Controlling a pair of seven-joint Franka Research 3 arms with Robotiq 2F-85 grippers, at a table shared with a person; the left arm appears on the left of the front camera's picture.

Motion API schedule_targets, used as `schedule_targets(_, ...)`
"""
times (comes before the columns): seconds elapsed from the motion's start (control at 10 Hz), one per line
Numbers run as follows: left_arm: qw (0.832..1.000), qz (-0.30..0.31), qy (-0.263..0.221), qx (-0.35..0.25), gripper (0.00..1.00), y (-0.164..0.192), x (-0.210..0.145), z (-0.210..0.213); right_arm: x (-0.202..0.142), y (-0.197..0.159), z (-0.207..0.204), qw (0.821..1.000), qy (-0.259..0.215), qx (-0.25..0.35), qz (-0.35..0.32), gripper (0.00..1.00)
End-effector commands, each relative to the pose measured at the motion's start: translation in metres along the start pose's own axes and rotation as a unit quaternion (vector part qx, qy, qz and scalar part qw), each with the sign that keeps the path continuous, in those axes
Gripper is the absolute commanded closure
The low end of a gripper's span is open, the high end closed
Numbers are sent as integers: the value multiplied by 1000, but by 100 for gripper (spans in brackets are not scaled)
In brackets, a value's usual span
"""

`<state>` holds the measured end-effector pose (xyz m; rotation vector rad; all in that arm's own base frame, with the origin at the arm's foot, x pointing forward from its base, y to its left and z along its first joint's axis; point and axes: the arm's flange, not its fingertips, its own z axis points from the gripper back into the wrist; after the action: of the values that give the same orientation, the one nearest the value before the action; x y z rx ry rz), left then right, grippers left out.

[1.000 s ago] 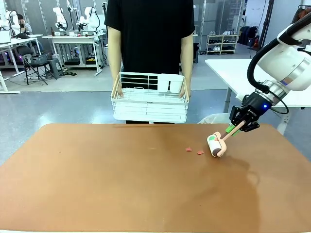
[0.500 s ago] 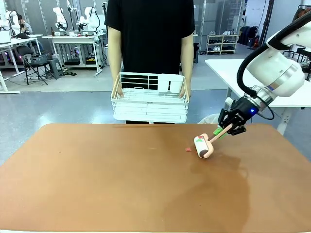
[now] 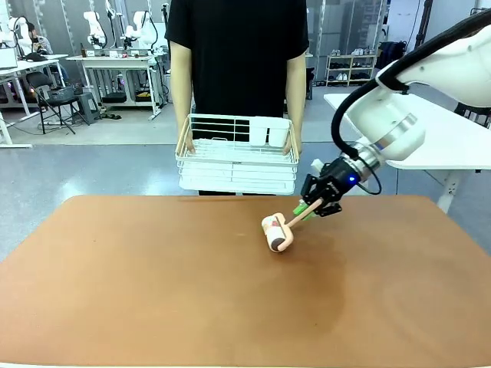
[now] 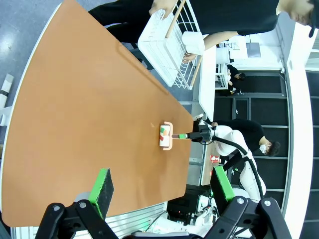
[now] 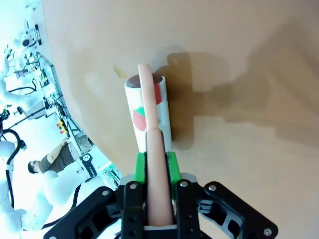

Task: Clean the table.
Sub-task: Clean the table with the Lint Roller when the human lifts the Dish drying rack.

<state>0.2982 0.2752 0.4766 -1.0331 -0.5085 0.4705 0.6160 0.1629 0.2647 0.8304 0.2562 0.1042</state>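
The counter is plain matte terracotta, unpatterned. At centre frame, the lint roller has a peach-pink handle and a white drum flecked red and green. The right tool is black with green pads, as is the left tool. The wire rack is white and the person's shirt is black.

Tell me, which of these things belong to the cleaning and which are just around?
Part of the job: table, lint roller, right tool gripping its handle, coloured bits on the roller.
Just around: white wire rack in the person's hands, left tool, white table behind.
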Motion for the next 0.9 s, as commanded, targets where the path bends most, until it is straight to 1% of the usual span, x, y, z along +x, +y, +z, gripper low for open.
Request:
schedule_targets(0.0,1000,-11,3,-6,0,1,0,4,19,0,-27,999,1,-44,-2,79)
schedule_targets(0.2,1000,-11,3,-6,0,1,0,4,17,23,-27,998,-31,-51,27,79)
schedule_targets(0.4,1000,-11,3,-6,0,1,0,4,12,28,-22,998,-36,-45,32,79)
schedule_targets(0.6,1000,-11,3,-6,0,1,0,4,-11,37,3,996,-74,-40,27,79)
schedule_targets(0.7,1000,-11,3,-6,0,1,0,4,-27,43,21,996,-86,-25,25,79)
schedule_targets(0.8,1000,-11,3,-6,0,1,0,4,-45,51,42,993,-115,-22,31,79)
